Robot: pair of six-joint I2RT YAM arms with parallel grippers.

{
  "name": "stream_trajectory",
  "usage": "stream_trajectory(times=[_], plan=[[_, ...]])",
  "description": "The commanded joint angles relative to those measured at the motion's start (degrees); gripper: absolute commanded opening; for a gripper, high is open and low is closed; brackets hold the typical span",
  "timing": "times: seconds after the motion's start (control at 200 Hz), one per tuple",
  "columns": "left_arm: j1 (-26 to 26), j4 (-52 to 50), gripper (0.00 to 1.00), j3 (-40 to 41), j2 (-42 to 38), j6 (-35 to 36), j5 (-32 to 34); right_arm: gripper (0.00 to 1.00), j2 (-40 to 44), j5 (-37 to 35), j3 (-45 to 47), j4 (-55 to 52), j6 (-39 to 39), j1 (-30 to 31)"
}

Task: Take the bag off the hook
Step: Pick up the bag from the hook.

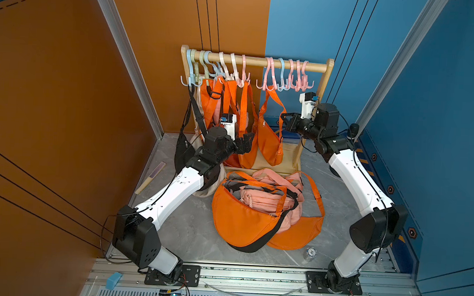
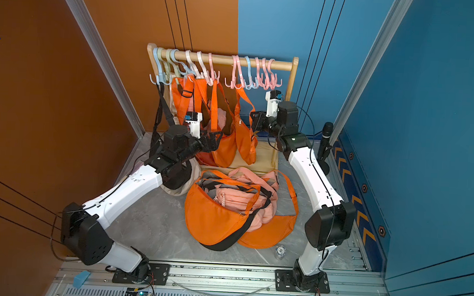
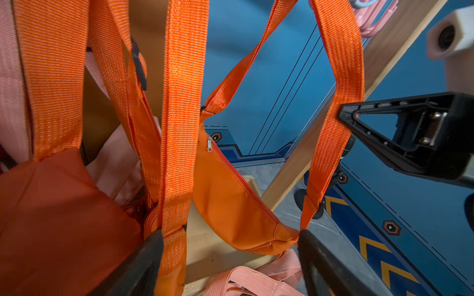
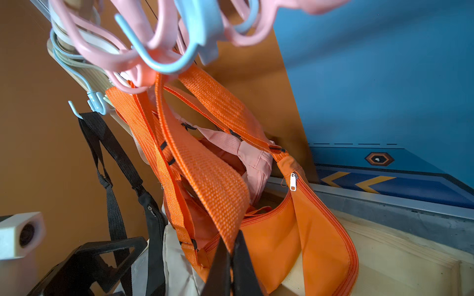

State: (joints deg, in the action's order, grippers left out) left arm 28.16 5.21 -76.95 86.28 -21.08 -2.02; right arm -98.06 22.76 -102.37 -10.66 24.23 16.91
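An orange bag point(image 1: 269, 144) point(image 2: 244, 143) hangs by its strap from a pink hook point(image 1: 267, 84) point(image 4: 143, 77) on the wooden rail. My right gripper point(image 1: 286, 122) point(image 2: 252, 119) point(image 4: 232, 246) is shut on that bag's orange strap point(image 4: 205, 169) point(image 3: 338, 77), well below the hook. My left gripper point(image 1: 247, 143) point(image 2: 216, 139) point(image 3: 230, 235) is open beside the bag's lower part. In the left wrist view the bag's pointed end point(image 3: 284, 234) lies between the fingers. I cannot tell whether it touches them.
More orange bags point(image 1: 232, 104) and a black bag point(image 1: 184, 148) hang left of it on the wooden rack point(image 1: 257, 61). Empty hooks point(image 1: 298, 79) hang to the right. A pile of orange and pink bags point(image 1: 243, 218) lies on the floor in front.
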Motion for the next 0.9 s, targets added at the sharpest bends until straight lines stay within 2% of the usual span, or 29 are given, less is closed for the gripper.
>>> stream_trajectory(times=[0.0, 0.265, 0.435, 0.656, 0.891], plan=[[0.2, 2.0, 0.83, -1.6, -0.1, -0.7, -1.1, 0.0, 1.7, 1.3, 2.1, 2.1, -0.7, 1.0], [-1.4, 4.1, 0.84, -0.5, -2.4, -2.0, -6.9, 0.0, -2.8, 2.2, -0.2, 3.3, -1.3, 10.8], [-4.3, 4.5, 0.84, -0.4, -4.0, -3.9, -10.7, 0.0, -9.2, 4.2, -7.9, 4.1, -1.0, 16.4], [-7.8, 4.0, 0.84, -5.3, -0.6, -6.7, -18.3, 0.0, -13.3, 5.5, -10.0, 7.1, 2.0, 17.4], [-8.6, 2.3, 0.81, -10.4, 4.0, -6.3, -18.8, 0.0, -10.1, 5.8, -4.0, 12.0, 2.8, 17.1]])
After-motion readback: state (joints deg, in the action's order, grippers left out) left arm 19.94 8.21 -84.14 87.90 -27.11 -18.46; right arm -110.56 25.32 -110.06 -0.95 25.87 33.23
